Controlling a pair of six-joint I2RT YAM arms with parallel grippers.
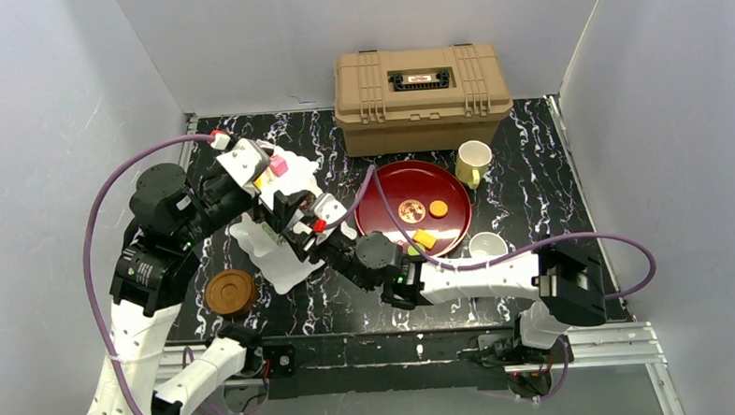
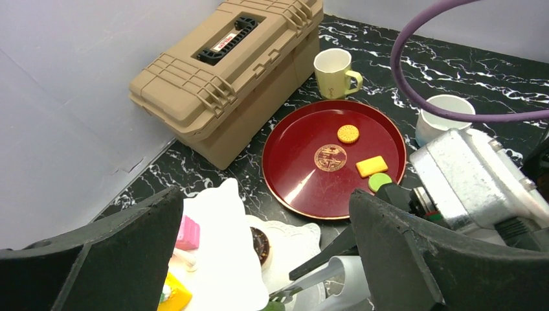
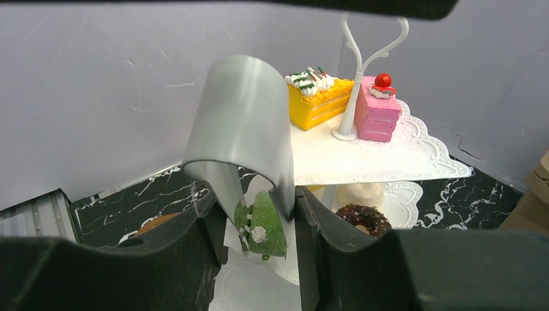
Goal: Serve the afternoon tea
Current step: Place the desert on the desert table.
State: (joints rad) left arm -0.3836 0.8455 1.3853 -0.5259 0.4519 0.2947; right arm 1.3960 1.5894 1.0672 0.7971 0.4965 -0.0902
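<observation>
My right gripper is shut on silver tongs, whose tips pinch a green roll low beside the white tiered stand. Whether the roll rests on the bottom tier I cannot tell. The top tier carries a yellow cake and a pink cake; a chocolate donut lies on the tier below. My left gripper hangs open above the stand, holding nothing. In the overhead view both grippers meet over the stand.
A dark red tray holds an orange biscuit and a yellow one. A cream-yellow mug and a white mug stand right of it. A brown coaster lies front left, a tan case at the back.
</observation>
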